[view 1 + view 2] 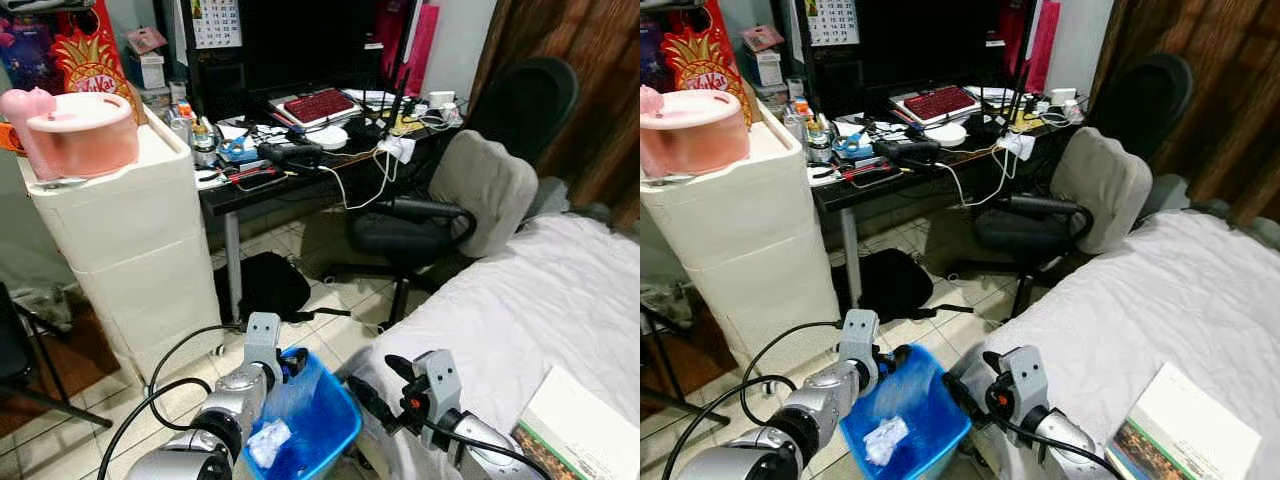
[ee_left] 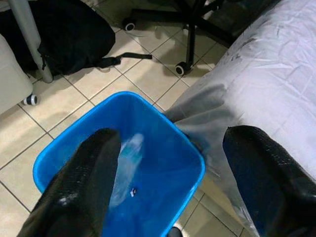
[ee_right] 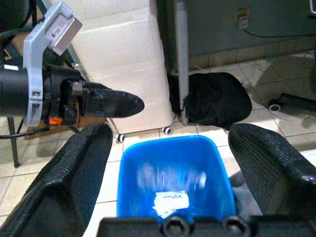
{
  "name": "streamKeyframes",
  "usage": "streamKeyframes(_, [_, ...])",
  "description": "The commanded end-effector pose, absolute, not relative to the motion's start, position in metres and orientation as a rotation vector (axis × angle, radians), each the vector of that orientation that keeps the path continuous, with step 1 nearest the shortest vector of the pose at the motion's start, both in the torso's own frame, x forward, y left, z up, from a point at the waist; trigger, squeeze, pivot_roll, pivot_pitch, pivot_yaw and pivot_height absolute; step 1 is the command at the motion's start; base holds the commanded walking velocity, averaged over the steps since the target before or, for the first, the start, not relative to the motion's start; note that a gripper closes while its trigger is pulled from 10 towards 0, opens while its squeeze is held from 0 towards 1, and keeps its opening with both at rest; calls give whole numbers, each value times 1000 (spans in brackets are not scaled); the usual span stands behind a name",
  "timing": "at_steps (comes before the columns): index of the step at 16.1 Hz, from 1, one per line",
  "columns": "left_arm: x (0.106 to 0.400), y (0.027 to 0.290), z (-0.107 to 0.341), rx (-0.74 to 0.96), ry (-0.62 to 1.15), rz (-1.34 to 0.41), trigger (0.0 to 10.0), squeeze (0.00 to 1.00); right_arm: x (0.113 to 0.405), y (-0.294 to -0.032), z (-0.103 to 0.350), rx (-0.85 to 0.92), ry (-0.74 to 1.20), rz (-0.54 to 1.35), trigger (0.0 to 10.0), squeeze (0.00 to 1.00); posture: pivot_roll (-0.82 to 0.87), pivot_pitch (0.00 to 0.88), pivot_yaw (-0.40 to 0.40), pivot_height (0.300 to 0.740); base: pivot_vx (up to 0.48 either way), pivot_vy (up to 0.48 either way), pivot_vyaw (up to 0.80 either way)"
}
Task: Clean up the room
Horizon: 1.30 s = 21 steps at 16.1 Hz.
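Blue bin (image 1: pixel 320 425) sits at the bottom centre of the head views, on pale floor tiles (image 1: pixel 330 320), its right rim touching the draped edge of the bed (image 1: pixel 540 300). It is a glossy plastic tub, roughly rectangular with rounded corners, mouth facing straight up, and its long axis runs from the lower left toward the upper right of the frame. A crumpled white scrap (image 1: pixel 268 440) and a thin clear plastic film (blurred in the right wrist view) lie inside.

Both grippers hang above the bin. The left gripper (image 2: pixel 173 173) is over its left rim with its two black, finely textured fingers spread wide and empty. The right gripper (image 3: pixel 173 163) hovers at the rim by the bed, fingers likewise spread apart and holding nothing.

Open floor is narrow: a strip of tile runs up the frame from the bin, bounded on the left by a white plastic drawer unit (image 1: pixel 130 250) on small castors, on the right by the bed's wrinkled grey sheet. A limp black bag (image 1: pixel 265 285) lies under the cluttered desk (image 1: pixel 290 175) beside its grey leg, and an office chair (image 1: pixel 440 215) with a beige cushion fills the gap between desk and bed. A book (image 1: pixel 580 430) rests on the bed at lower right.
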<state>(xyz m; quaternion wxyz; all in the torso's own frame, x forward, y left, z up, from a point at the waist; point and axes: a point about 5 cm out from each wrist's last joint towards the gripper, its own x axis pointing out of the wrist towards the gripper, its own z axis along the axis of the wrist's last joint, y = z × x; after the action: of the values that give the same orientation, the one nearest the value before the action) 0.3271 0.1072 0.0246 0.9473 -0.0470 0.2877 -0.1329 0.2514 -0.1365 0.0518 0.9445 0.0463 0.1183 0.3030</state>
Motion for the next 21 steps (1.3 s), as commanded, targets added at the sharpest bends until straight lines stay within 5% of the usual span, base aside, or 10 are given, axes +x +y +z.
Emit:
streamKeyframes(1, [324, 109, 21, -94, 597, -272, 10000, 0, 253, -137, 53, 92, 240, 610, 10000, 0, -47, 58, -55, 740, 0, 0, 0])
streamKeyframes(3, [322, 118, 22, -56, 525, -305, 10000, 0, 256, -139, 55, 99, 227, 585, 10000, 0, -29, 47, -43, 740, 0, 0, 0])
streamKeyframes(9, [267, 180, 93, 182, -145, -106, 10000, 0, 278, -172, 84, 73, -9, 199, 10000, 0, 107, 0, -59, 740, 0, 0, 0])
streamKeyframes(14, [262, 147, 97, 182, -139, -189, 10000, 0, 284, -174, 71, 45, 11, 150, 10000, 0, 93, 0, -63, 740, 0, -232, -158])
streamKeyframes(21, [274, 141, 87, 199, -55, -229, 10000, 0, 281, -172, 64, 37, 24, 192, 10000, 0, 58, 0, -43, 740, 0, -122, -788])
